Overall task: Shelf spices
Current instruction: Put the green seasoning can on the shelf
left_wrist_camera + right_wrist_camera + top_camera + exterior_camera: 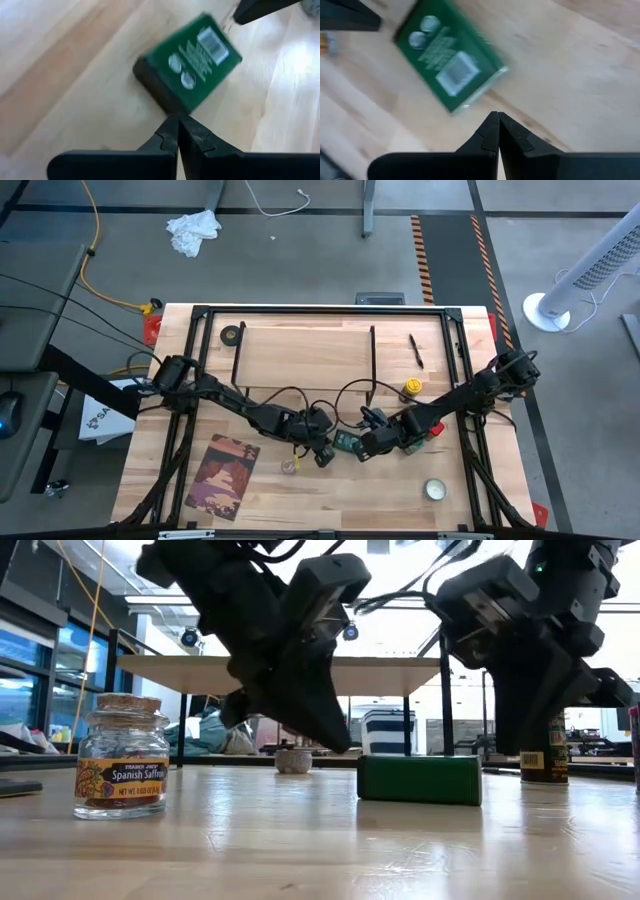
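Nearest in the low view, a tiny clear glass saffron jar with a cork lid (122, 756) stands upright on the light-wood bench (320, 850). Farther back, a flat green rectangular tin (420, 780) lies on the bench between both clenched, empty end effectors: the left end effector (178, 131) and the right end effector (498, 129). Behind them stands the low light-wood shelf on thin black legs (303, 352). A yellow-lidded jar (411, 388) stands just beside the shelf.

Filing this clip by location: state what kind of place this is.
Probably a robotics lab or workshop: a wooden table on bare concrete floor, loose cables across it, a tower fan alongside, and glass-walled rooms behind in the low view.
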